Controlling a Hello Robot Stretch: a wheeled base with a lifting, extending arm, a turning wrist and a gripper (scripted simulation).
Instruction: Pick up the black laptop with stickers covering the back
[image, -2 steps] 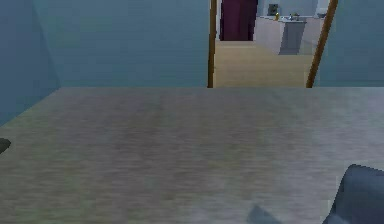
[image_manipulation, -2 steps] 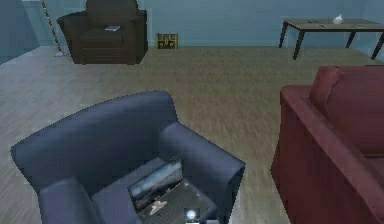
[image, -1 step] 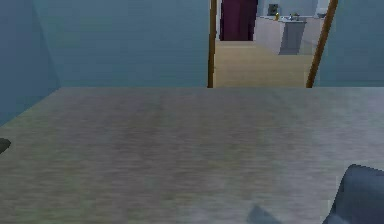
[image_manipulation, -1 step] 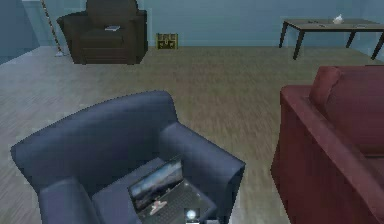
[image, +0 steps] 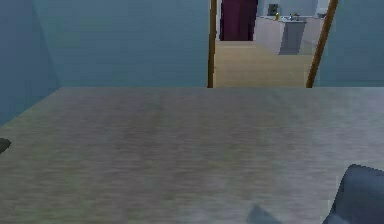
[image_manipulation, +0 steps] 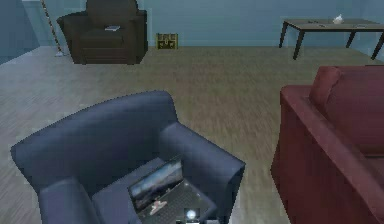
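Observation:
An open dark laptop lies on the seat of a blue armchair at the bottom of the arm side view. Its lit screen faces the picture's lower right, so I cannot see its back or any stickers. Just right of it, at the bottom edge, small white marks and a dark body look like my gripper. The laptop and seat lie right behind it, so I cannot tell whether it holds anything.
A red sofa stands at the right. A dark brown armchair and a small box are by the far wall, a low dark table at top right. Ahead, open carpet runs to a doorway.

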